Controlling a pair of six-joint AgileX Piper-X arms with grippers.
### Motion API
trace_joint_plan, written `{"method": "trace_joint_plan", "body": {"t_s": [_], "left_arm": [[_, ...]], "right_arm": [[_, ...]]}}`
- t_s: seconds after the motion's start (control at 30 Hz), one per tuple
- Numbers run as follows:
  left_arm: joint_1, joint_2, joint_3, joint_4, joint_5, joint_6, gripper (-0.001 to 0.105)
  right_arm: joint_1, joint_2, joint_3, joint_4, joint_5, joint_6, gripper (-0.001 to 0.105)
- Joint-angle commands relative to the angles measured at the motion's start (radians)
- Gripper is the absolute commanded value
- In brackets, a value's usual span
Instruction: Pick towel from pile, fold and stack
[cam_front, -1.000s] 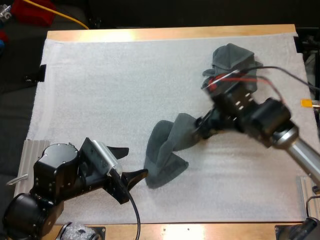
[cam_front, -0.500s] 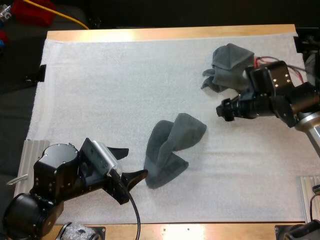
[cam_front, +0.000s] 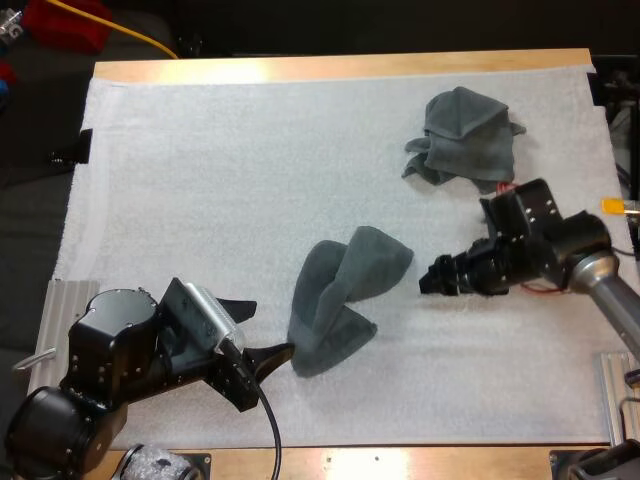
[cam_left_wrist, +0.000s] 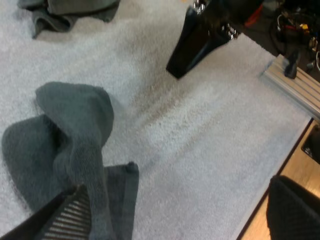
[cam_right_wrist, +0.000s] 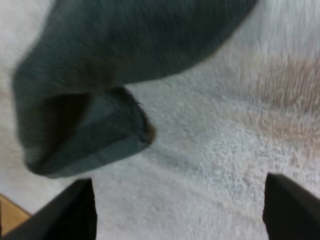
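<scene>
L gripper (cam_front: 270, 324) is held high above the mat (cam_front: 200, 180) w/ its fingers (cam_left_wrist: 70, 217) spread wide and nothing btwn them. The crumpled towel (cam_front: 340, 300) lies just off the tip of one finger, its flat flap right beside that tip. The other finger is well clear of it, over bare mat. The rest of the cloth humps up beyond the tips.

R gripper (cam_front: 425, 283) points at the same towel from the opposite side. Its fingers (cam_right_wrist: 75, 210) also stand apart, holding nothing, w/ the towel's rolled end ahead of the tips, near but not btwn them. The second towel (cam_front: 462, 135), bunched, lies behind the R gripper's fingers and well apart from both grippers.

Probable reason for the setup: the crumpled towel is the working piece, off the pile and mid-mat where both arms reach it. Two unloaded grippers facing it from either side suggest each is set to pinch an edge and spread it flat. Fold not yet begun, no stack visible. Risk: the cloth is doubled over, so a pinch may catch two layers.
</scene>
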Motion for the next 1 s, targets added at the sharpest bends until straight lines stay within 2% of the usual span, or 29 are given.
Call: {"method": "trace_joint_plan", "body": {"t_s": [0.0,0.33,0.87,0.97], "left_arm": [[-0.004,0.003,-0.007,0.002,0.011,-0.008,0.07],[-0.004,0.003,-0.007,0.002,0.011,-0.008,0.07],[-0.004,0.003,-0.007,0.008,0.011,-0.008,0.07],[-0.004,0.003,-0.007,0.008,0.011,-0.008,0.07]], "right_arm": [[0.014,-0.005,0.009,-0.03,-0.024,0.01,0.067],[0.141,-0.005,0.133,-0.303,-0.027,0.216,0.067],[0.216,0.146,0.149,-0.436,-0.039,0.284,0.067],[0.219,0.18,0.149,-0.472,-0.061,0.302,0.063]]}}
